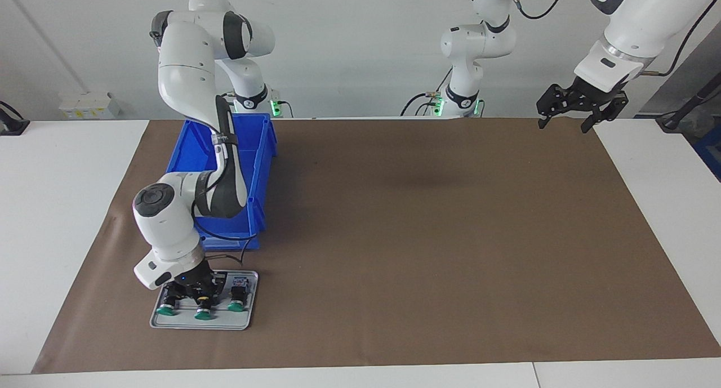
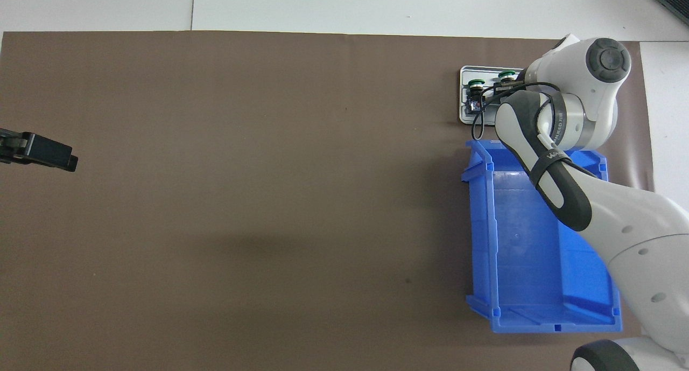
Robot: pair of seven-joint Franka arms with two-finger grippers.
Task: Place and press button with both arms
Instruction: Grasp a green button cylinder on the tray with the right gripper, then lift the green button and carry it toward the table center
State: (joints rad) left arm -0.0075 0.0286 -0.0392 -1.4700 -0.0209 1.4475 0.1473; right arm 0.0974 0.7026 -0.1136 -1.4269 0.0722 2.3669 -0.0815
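Right gripper [image 1: 197, 291], the black claw-like pincer of the white jointed right arm [image 1: 186, 84], is down on the small grey metal tray [image 1: 163, 321] at the right arm's end of the brown table mat [image 1: 428, 236]. Its fingers are closed narrow around the black body of the middle button [image 1: 204, 312], a small push-button switch with a round green mushroom cap. In the facing view the fingertips are mostly covered by the wrist, so how exactly they touch the body is hard to make out.

Three such switches lie in a row on this tray with their green caps pointing away from the robots. One green-capped switch [image 1: 167, 309] is half hidden under the wrist, and another green-capped switch [image 1: 237, 298] lies free beside the held one, toward the middle of the table. In the overhead view the arm covers much of the tray, and only two green caps show there.

Just nearer to the robots than the tray stands the blue plastic storage bin [image 1: 260, 168]; the right arm passes over it and hides part of its inside.

Left gripper [image 1: 580, 109], also black, hangs with fingers spread wide over the mat near the middle of its edge at the left arm's end, and holds nothing. The overhead view cuts it off at the edge and only one dark tip shows.
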